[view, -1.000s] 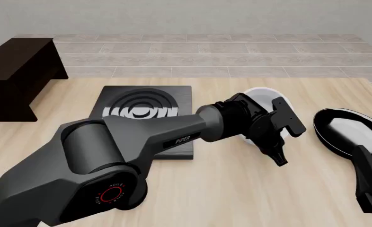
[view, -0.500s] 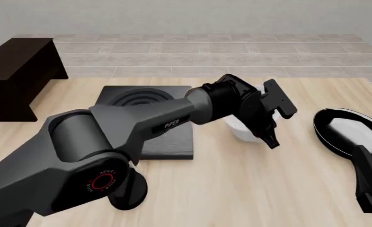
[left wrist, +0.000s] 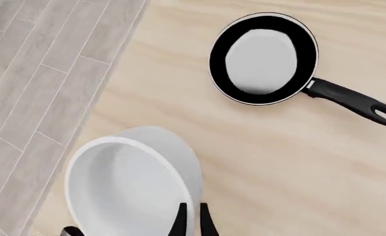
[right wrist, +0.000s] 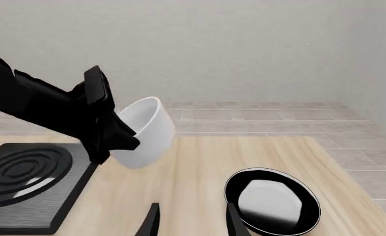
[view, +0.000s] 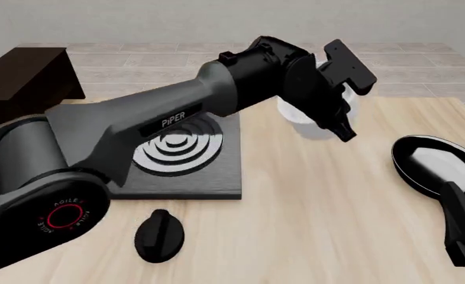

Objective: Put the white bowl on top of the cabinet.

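Carrying the white bowl (view: 305, 112) in the air, the left gripper (view: 336, 121) shows in the front view at about 2 o'clock from the stove plate (view: 181, 155), jaws pinched on the bowl's rim. The bowl hangs tilted, clear of the table (view: 319, 225). The cabinet (view: 23, 80) sits far off at 9 to 10 o'clock, well apart from the bowl, its flat top bare. A black knob (view: 160, 235) lies near the stove plate's front edge. The frying pan (view: 438, 165) rests at 3 o'clock, and the right arm (view: 463, 231) waits low at 4 o'clock.

Left wrist view: the fingertips (left wrist: 179, 223) are closed narrowly over the bowl's (left wrist: 130, 187) wall, one inside and one outside. Below lie the table edge and the frying pan (left wrist: 263, 58).

Right wrist view: the bowl (right wrist: 144, 132) is seen side-on, tipped, hanging off the left gripper above the table. The right gripper (right wrist: 187, 221) stands apart, holding nothing.

Risk, by my judgement: a thin rim pinch on a glossy, tilted bowl could slip during the long swing across to the cabinet. The stove plate lies under that path, so a low carry could clip it. A tilted release on the cabinet top could let the bowl roll off.
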Robot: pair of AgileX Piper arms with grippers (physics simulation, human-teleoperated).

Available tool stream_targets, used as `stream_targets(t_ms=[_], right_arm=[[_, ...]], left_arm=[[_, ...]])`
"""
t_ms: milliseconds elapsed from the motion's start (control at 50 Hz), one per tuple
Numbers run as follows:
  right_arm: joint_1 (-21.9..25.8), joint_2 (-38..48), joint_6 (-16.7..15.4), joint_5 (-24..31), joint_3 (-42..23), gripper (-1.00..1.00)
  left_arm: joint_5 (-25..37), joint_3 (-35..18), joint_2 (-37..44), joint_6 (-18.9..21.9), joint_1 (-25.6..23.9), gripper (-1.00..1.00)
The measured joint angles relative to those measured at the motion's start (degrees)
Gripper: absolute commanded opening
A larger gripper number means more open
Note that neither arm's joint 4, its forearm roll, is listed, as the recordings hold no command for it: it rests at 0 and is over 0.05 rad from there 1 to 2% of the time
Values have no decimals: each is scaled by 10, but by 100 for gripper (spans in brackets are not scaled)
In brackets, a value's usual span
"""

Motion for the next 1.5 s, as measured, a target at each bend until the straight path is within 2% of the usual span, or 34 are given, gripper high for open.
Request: stream_targets(t_ms=[200,520,720,1300,1500], right_arm=[[0,0,0,0,0,100],[0,0,0,0,0,100],[0,0,0,0,0,100],[0,0,0,0,0,100],[0,0,0,0,0,100]], left_arm=[[-18,29,-58,-21,20,-100],[-70,144,-195,-47,74,-100],[-80,183,-242,-52,123,-100],[-77,224,-294,-17,315,-100],[-85,247,-303,10,384,-100]])
